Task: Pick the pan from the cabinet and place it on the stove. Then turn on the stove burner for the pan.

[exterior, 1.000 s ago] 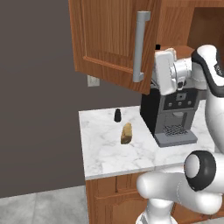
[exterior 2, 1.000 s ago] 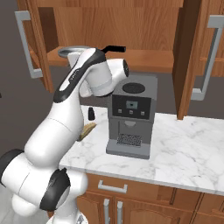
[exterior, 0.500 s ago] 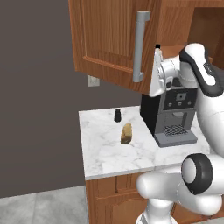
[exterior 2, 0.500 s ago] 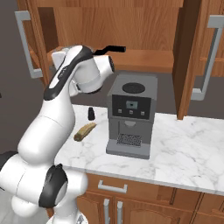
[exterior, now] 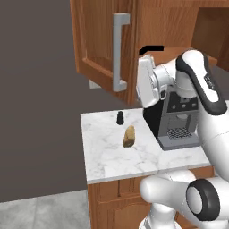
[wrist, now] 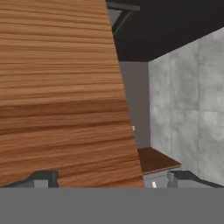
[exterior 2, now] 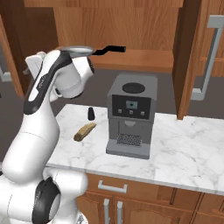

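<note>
The pan (exterior 2: pixel 77 50) is a shiny silver disc on the lower shelf of the open wooden cabinet (exterior 2: pixel 135 60), its black handle (exterior 2: pixel 110 49) pointing right. In the left base view only the pan's handle (exterior: pixel 151 48) shows, above my wrist. My gripper (wrist: pixel 113 179) is open with nothing between its fingertips (wrist: pixel 42 178). It faces the wood of the cabinet's left door (wrist: pixel 57 96) from close by. The white hand (exterior: pixel 145 81) hangs just below the shelf, beside that door's inner edge (exterior: pixel 132 53). The stove is out of view.
A grey coffee machine (exterior 2: pixel 130 114) stands on the marble counter (exterior 2: pixel 183 151) under the cabinet. A small black bottle (exterior: pixel 120 117) and a brown bread loaf (exterior: pixel 129 136) lie left of it. Both doors stand open, with long grey bar handles (exterior: pixel 118 52) (exterior 2: pixel 209 53).
The hand has swung left, away from the coffee machine and toward the left door's edge. The jaws stayed open and the pan has not moved.
</note>
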